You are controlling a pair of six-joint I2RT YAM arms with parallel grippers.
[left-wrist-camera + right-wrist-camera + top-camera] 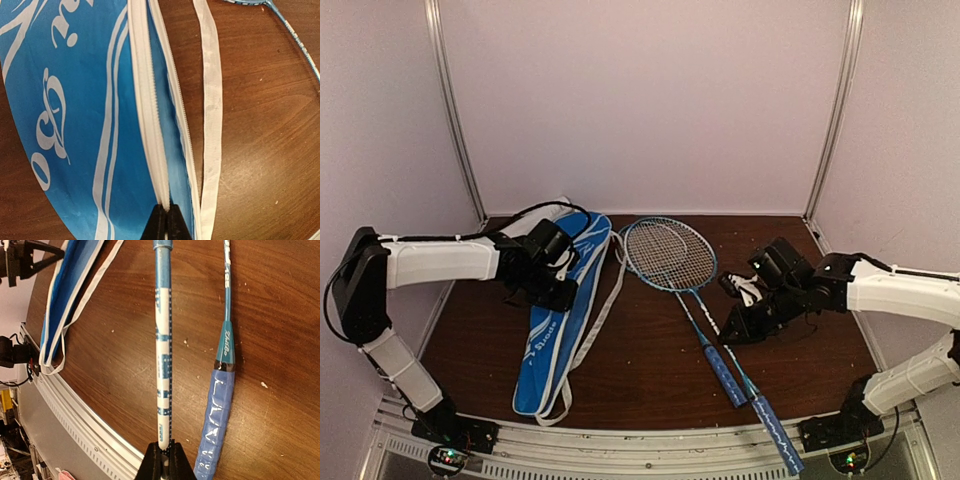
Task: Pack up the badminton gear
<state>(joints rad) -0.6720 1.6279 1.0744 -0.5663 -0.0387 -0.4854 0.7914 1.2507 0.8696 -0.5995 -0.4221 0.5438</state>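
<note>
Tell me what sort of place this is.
Probably a robot test cell, not a sports hall: plain white walls on metal posts enclose a wooden table, with a left arm and right arm bolted at its near edge.

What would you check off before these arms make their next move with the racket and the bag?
1. Left gripper holding the bag: ok, shut on its white zipper.
2. Bag mouth open: ok, the zipper stands parted beside the grip.
3. Right gripper holding the racket shaft: ok, shut on it.
4. Second racket free of the held one: cannot tell; the handles lie apart, but the heads overlap in the top view.
5. Strap out of the way: not ok, it lies on the table between bag and rackets.
</note>
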